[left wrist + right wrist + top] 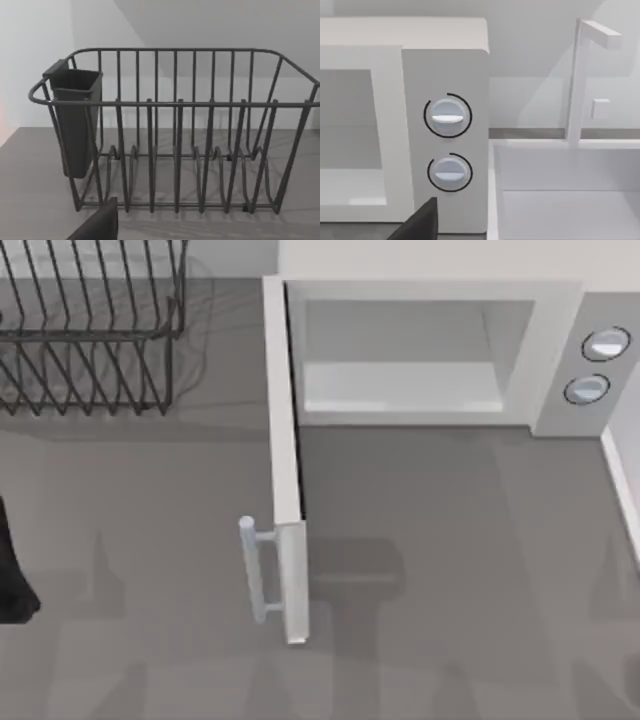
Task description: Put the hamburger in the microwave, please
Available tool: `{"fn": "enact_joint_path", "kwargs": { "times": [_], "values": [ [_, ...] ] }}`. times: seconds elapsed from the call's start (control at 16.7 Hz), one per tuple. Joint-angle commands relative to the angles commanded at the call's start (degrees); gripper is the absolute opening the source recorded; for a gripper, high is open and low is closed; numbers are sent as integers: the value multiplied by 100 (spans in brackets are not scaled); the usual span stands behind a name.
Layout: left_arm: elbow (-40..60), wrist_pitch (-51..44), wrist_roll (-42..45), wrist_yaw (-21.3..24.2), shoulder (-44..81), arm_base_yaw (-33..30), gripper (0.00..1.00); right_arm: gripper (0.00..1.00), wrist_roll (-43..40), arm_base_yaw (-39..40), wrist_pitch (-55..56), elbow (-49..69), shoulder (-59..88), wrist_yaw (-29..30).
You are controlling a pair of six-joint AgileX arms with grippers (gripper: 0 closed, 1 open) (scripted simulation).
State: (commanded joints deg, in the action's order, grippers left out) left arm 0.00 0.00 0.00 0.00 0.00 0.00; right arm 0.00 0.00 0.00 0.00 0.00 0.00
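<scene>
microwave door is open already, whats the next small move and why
Probably pan the wrist cameras to search for the hamburger. The microwave door is swung wide and its cavity is bare, while the left wrist view faces the wire rack and the right wrist view faces the knobs.

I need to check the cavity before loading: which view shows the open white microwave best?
The top view: the white box microwave with its door swung open and pale cavity exposed. The right wrist view shows its two knobs and part of the cavity; the left wrist view faces a dark wire rack.

Matt grey table (150, 540) — dark wire rack (90, 330).
</scene>
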Motion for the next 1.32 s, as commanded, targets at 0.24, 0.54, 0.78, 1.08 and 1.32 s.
{"fn": "enact_joint_path", "kwargs": {
  "times": [0.24,0.54,0.78,1.08,1.32],
  "values": [
    [0,0,0,0,0,0,100,100,-197,24,-178,158,197,-9],
    [0,0,0,0,0,0,100,100,-1686,118,-1374,1157,1726,-7],
    [0,0,0,0,0,0,100,100,-3502,213,-2782,2202,3819,7],
    [0,0,0,0,0,0,100,100,-5602,340,-4466,3451,6281,9],
    [0,0,0,0,0,0,100,100,-6745,409,-5347,4207,7475,9]
  ]
}}
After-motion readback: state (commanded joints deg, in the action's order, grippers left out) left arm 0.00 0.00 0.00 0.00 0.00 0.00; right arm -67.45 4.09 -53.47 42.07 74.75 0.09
